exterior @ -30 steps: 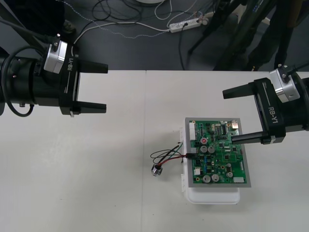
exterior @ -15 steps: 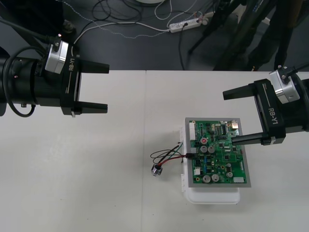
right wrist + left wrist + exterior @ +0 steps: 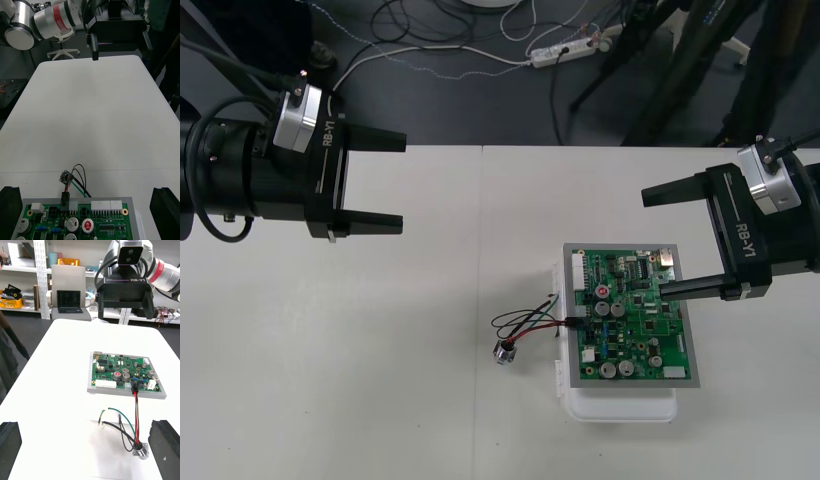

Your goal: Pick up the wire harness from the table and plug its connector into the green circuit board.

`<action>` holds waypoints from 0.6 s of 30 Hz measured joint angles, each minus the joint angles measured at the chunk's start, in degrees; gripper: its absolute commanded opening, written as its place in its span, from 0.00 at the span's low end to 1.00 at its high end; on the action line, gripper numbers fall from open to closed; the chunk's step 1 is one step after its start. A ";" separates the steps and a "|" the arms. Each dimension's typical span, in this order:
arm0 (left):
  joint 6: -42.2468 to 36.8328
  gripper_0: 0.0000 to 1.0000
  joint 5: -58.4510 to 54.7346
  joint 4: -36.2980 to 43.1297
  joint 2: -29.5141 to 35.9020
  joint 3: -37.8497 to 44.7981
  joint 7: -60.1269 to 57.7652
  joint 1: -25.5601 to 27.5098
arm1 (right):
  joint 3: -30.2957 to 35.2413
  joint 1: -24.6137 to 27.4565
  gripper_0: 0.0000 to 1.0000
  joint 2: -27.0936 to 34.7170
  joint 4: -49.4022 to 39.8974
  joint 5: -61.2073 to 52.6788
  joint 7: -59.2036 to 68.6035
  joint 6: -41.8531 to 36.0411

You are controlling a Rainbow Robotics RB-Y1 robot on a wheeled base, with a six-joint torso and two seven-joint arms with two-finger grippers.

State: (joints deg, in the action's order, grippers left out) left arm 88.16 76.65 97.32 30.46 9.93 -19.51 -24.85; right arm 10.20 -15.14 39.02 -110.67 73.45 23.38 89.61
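Harness [image 3: 525, 327] plug [image 3: 577, 322] sits in green board [image 3: 635, 330]; socket [image 3: 504, 351] lies on plain white table [image 3: 360, 350]. Left gripper [image 3: 400, 183], right gripper [image 3: 652, 241] wide open, holding nothing.

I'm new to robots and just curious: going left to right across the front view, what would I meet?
Left tool → round metal socket → green circuit board → right tool.

The lower jaw of the right gripper [image 3: 653, 241] covers a strip along the right edge of the green circuit board [image 3: 630, 330], the white base [image 3: 620, 406] lies mostly hidden beneath it, and the right wrist view's edge cuts off most of the board.
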 measured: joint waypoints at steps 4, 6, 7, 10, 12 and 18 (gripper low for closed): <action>0.00 1.00 0.00 0.00 0.00 0.00 0.00 0.00 | 0.00 0.00 1.00 0.00 0.00 0.00 0.00 0.00; 0.00 1.00 0.00 0.00 0.00 0.00 0.00 0.00 | 0.00 0.00 1.00 0.00 0.00 0.00 0.00 0.00; 0.00 1.00 0.00 0.00 0.00 0.00 0.00 0.00 | 0.00 0.00 1.00 0.00 0.00 0.00 0.00 0.00; 0.00 1.00 0.00 0.00 0.00 0.00 0.00 0.00 | 0.00 0.00 1.00 0.00 0.00 0.00 0.00 0.00; 0.00 1.00 0.00 0.00 0.00 0.00 0.00 0.00 | 0.00 0.00 1.00 0.00 0.00 0.00 0.00 0.00; 0.00 1.00 0.00 0.00 0.00 0.00 0.00 0.00 | 0.00 0.00 1.00 0.00 0.00 0.00 0.00 0.00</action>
State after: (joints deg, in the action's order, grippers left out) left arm 88.16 76.65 97.32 30.46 9.93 -19.51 -24.85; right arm 10.20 -15.14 39.02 -110.67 73.45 23.38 89.61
